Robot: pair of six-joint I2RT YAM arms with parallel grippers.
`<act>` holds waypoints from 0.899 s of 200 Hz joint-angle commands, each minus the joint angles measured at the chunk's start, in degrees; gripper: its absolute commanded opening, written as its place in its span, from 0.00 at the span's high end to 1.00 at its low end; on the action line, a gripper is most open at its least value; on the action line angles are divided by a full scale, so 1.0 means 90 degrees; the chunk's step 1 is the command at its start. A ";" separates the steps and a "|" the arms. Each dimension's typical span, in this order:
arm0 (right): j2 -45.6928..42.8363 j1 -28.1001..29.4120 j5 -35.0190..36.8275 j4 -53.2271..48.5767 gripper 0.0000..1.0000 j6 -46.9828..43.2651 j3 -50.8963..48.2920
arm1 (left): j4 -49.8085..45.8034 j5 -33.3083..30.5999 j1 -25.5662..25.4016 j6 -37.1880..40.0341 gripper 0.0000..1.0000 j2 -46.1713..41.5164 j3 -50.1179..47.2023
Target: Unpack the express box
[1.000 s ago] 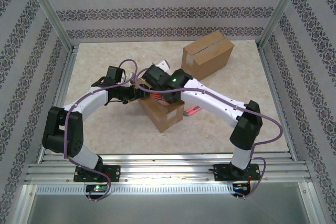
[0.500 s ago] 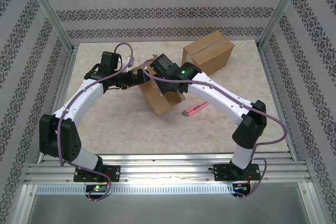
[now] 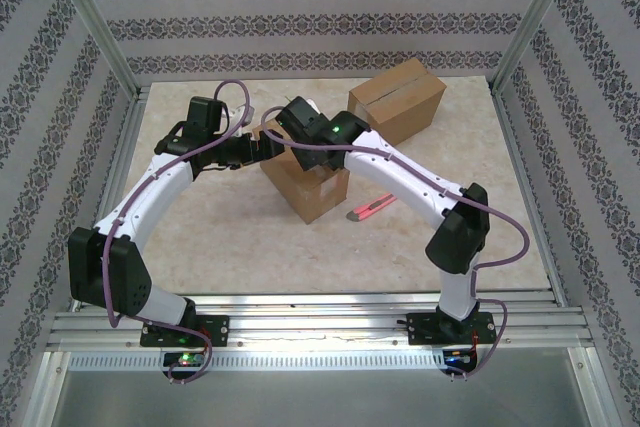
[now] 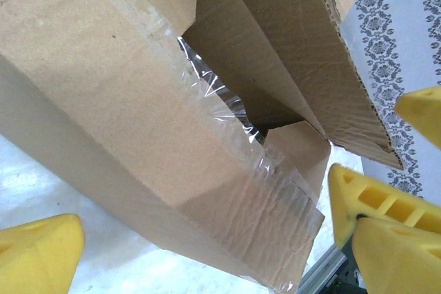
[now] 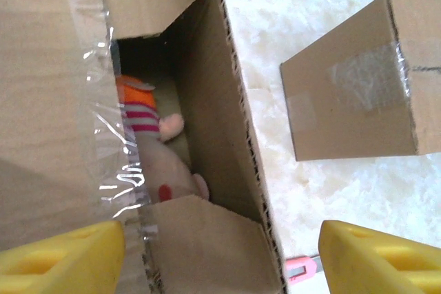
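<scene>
Express box (image 3: 312,187): sitting mid-table (image 3: 200,237), flaps standing open. Plush toy (image 5: 155,163): lying inside along the opening, its long axis running crosswise to the right gripper (image 5: 220,256), which is hovering just above with jaws spread, holding nothing. Left gripper (image 4: 207,211): spread wide, empty, facing the box's outer side. The right arm is probably sitting nearer the toy.

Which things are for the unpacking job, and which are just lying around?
For the job:
- open cardboard box
- plush toy inside it

Lying about:
- taped-shut cardboard box
- pink utility knife on the table
</scene>
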 commanded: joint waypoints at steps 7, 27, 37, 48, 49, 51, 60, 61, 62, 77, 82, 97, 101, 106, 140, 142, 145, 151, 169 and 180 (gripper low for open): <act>0.0305 -0.0122 0.0311 -0.0319 0.25 -0.0326 0.0584 | -0.0311 -0.0118 0.0003 0.0171 0.00 -0.0153 -0.0036; 0.0483 -0.0216 0.0297 -0.0468 0.24 -0.0582 0.0887 | -0.0447 -0.0232 -0.0005 0.0212 0.00 -0.0269 -0.0049; 0.0568 -0.0278 0.0227 -0.0546 0.24 -0.0656 0.1030 | -0.0499 -0.0280 0.0003 0.0235 0.00 -0.0317 -0.0056; 0.0652 -0.0357 0.0090 -0.0572 0.23 -0.0725 0.1147 | -0.0532 -0.0315 -0.0002 0.0242 0.00 -0.0349 -0.0075; 0.0666 -0.0373 0.0054 -0.0582 0.23 -0.0732 0.1162 | -0.0537 -0.0318 0.0001 0.0242 0.00 -0.0359 -0.0076; 0.0677 -0.0391 0.0031 -0.0582 0.23 -0.0737 0.1178 | -0.0541 -0.0320 0.0001 0.0240 0.00 -0.0360 -0.0077; 0.0767 -0.0469 -0.0108 -0.0621 0.23 -0.0776 0.1268 | -0.0552 -0.0318 -0.0001 0.0233 0.00 -0.0396 -0.0086; 0.0778 -0.0469 -0.0122 -0.0621 0.23 -0.0781 0.1278 | -0.0552 -0.0319 -0.0003 0.0228 0.00 -0.0397 -0.0087; 0.0783 -0.0474 -0.0134 -0.0626 0.23 -0.0779 0.1287 | -0.0552 -0.0320 0.0001 0.0230 0.00 -0.0398 -0.0087; 0.0920 -0.0569 -0.0312 -0.0641 0.24 -0.0831 0.1421 | -0.0571 -0.0320 0.0001 0.0213 0.00 -0.0453 -0.0091; 0.0968 -0.0595 -0.0364 -0.0641 0.24 -0.0833 0.1455 | -0.0580 -0.0319 0.0002 0.0213 0.00 -0.0465 -0.0096; 0.1115 -0.0657 -0.0460 -0.0669 0.26 -0.0846 0.1574 | -0.0625 -0.0332 -0.0001 0.0213 0.00 -0.0511 -0.0086; 0.1156 -0.0664 -0.0482 -0.0670 0.27 -0.0855 0.1604 | -0.0635 -0.0348 -0.0001 0.0213 0.00 -0.0519 -0.0078; 0.1196 -0.0675 -0.0488 -0.0670 0.28 -0.0855 0.1626 | -0.0650 -0.0348 0.0004 0.0211 0.00 -0.0531 -0.0077; 0.1417 -0.0741 -0.0478 -0.0586 0.44 -0.0836 0.1719 | -0.0716 -0.0368 0.0003 0.0203 0.00 -0.0576 -0.0048; 0.1414 -0.0747 -0.0478 -0.0583 0.45 -0.0833 0.1723 | -0.0723 -0.0369 0.0004 0.0203 0.00 -0.0580 -0.0048; 0.1428 -0.0753 -0.0490 -0.0569 0.46 -0.0836 0.1729 | -0.0728 -0.0369 0.0004 0.0202 0.00 -0.0575 -0.0045; 0.1453 -0.0774 -0.0502 -0.0555 0.47 -0.0833 0.1746 | -0.0737 -0.0369 0.0004 0.0210 0.00 -0.0588 -0.0037; 0.1520 -0.0801 -0.0526 -0.0532 0.55 -0.0826 0.1815 | -0.0776 -0.0377 -0.0001 0.0215 0.00 -0.0606 -0.0019; 0.1564 -0.0828 -0.0539 -0.0526 0.63 -0.0824 0.1851 | -0.0803 -0.0388 0.0001 0.0223 0.00 -0.0614 -0.0009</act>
